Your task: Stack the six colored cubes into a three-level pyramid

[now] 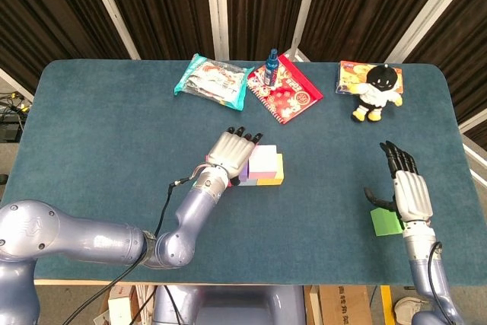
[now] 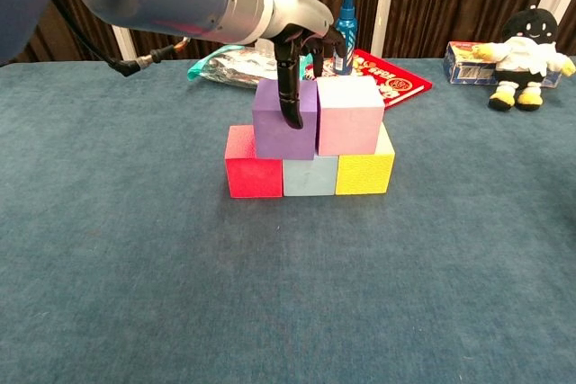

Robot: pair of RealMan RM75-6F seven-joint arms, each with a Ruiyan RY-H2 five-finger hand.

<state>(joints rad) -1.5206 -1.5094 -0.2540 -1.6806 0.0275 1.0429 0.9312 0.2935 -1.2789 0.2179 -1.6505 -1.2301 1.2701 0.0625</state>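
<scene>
Five cubes already form two levels mid-counter: the red cube (image 2: pixel 253 174), pale blue cube (image 2: pixel 310 175) and yellow cube (image 2: pixel 364 172) below, the purple cube (image 2: pixel 284 120) and pink cube (image 2: pixel 349 114) on top. The left robot hand (image 1: pixel 231 153) hovers over the purple cube, thumb down its front and fingers reaching over its far side, holding nothing, moving into place around it. The green cube (image 1: pixel 386 221) lies just under the right robot hand (image 1: pixel 405 189), which is open and idle, its fingers pointing forward past the cube.

Both arms are glossy blue-grey metallic shells with rounded joints, left hand (image 1: pixel 231 154) and right hand (image 1: pixel 406 189) have silver ribbed backs and black fingers, black cable loops off the left wrist, small blue logo on its forearm.
</scene>
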